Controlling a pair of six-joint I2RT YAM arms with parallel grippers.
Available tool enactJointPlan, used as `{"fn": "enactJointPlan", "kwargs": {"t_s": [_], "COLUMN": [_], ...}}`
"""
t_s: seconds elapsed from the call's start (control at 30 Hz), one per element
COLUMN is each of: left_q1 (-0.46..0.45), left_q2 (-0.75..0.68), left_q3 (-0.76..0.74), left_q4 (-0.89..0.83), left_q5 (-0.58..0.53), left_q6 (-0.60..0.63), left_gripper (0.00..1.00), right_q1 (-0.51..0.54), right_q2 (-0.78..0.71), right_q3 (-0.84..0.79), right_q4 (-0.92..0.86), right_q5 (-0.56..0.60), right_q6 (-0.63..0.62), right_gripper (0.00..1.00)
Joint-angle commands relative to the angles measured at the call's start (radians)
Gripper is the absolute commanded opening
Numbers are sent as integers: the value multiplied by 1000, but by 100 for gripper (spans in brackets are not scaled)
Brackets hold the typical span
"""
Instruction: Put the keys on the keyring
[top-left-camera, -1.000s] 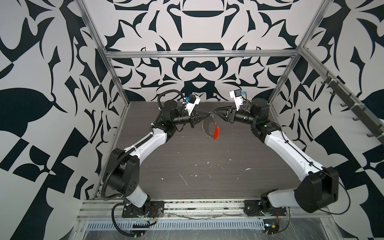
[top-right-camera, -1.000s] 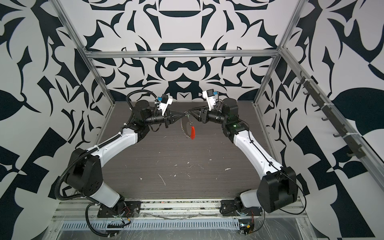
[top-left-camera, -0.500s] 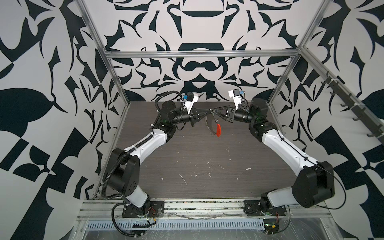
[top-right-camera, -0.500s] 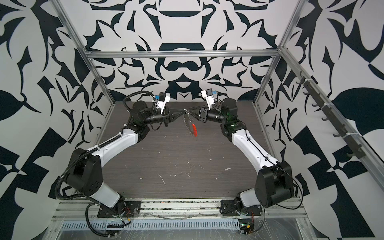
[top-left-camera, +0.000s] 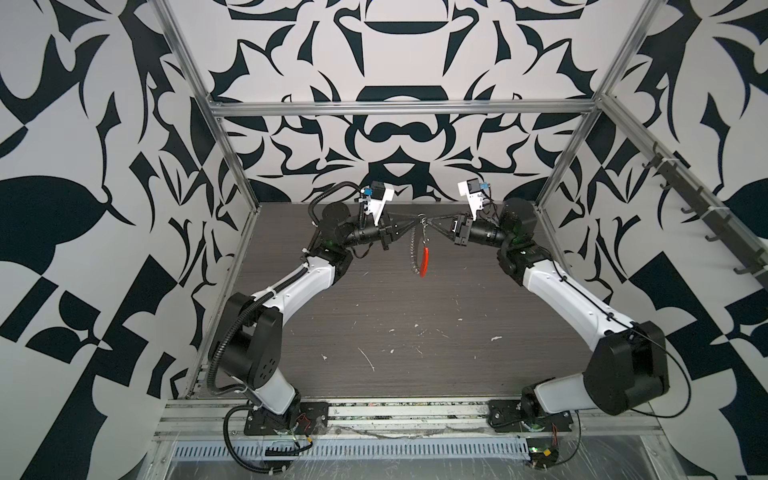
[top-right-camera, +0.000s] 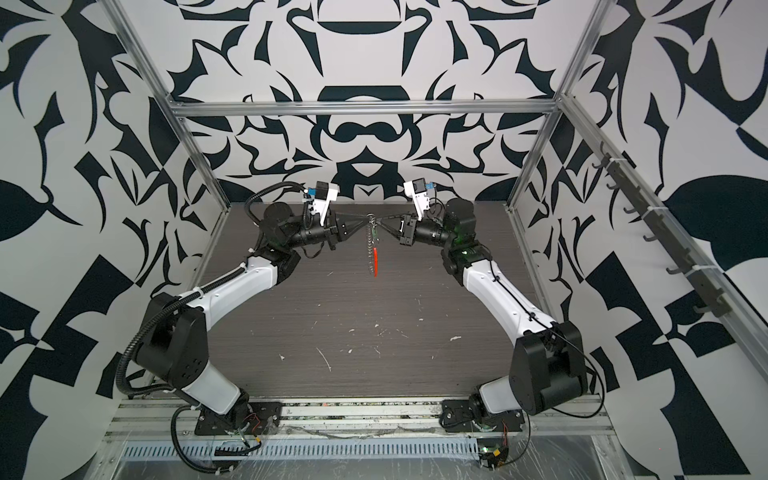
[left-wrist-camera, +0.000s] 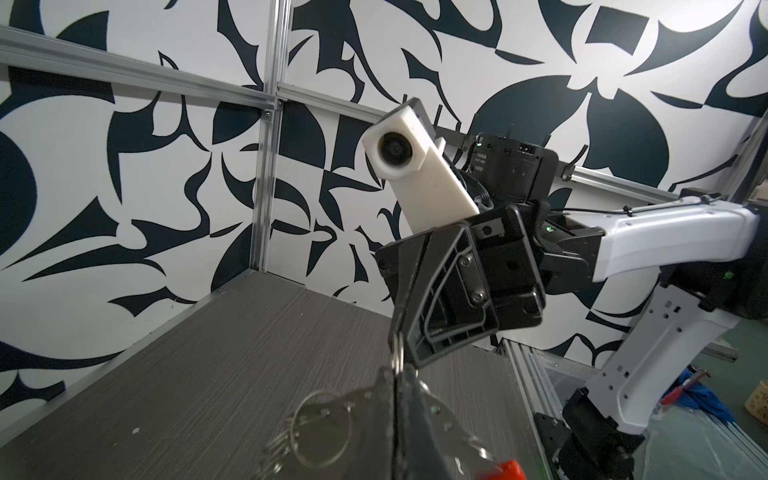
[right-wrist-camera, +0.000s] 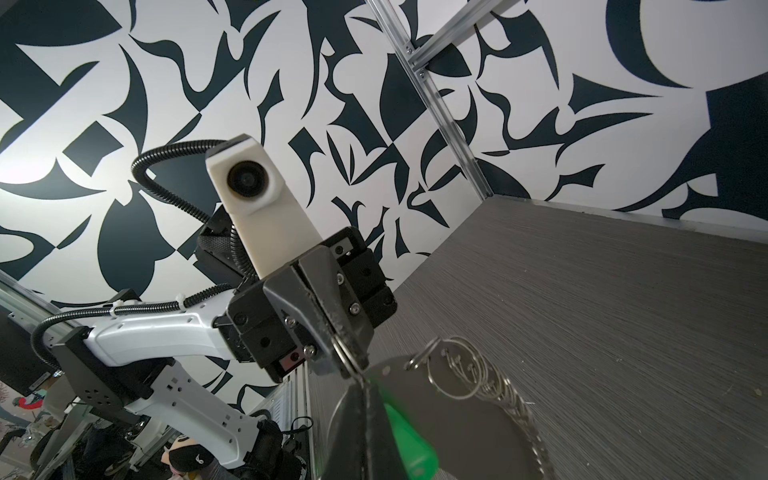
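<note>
Two arms meet mid-air. I have left gripper (top-left-camera: 417, 220) clamped on the large thin wire keyring (top-left-camera: 412, 251), hanging with its curved red plastic segment (top-left-camera: 424, 260) low. My right gripper (top-left-camera: 431, 222) is closed, small oblong green plastic tag (right-wrist-camera: 409, 438) at its tips, grip unconfirmed. Threading step, I reckon; next needs fine tip alignment.

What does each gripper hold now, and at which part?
The left gripper pinches the keyring at its top, and the loop hangs free. The right gripper is shut there too. Whether it grips the ring or the green tag cannot be told.
</note>
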Motion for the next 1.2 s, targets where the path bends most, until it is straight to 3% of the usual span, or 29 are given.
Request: {"fn": "enactJointPlan", "kwargs": {"t_s": [0.0,0.2,0.43,0.57,0.7,1.0,1.17], "left_q1": [2,-7,-26,-27,-27,-20,-20], "left_q2": [12,45,80,92,84,70,84], "left_q3": [-8,-3,3,-2,-18,-40,-40], "left_q4": [168,256,303,349,350,340,377], "left_q5": [-40,-68,-85,-96,-97,-75,-58], "left_q6": [-62,-107,-127,-156,-152,-137,-174], "left_gripper": [0,0,0,0,0,0,0], "right_q1": [2,9,46,46,20,-50,-49], "right_q2": [0,52,91,94,45,-117,-141], "right_q3": [-16,-35,-5,-4,3,72,84], "right_q4": [65,218,224,204,52,-349,-363], "right_q5": [-24,-62,-45,-35,5,150,179], "right_q6": [37,168,182,174,76,-204,-244], "right_gripper": [0,0,0,11,21,26,28]}}
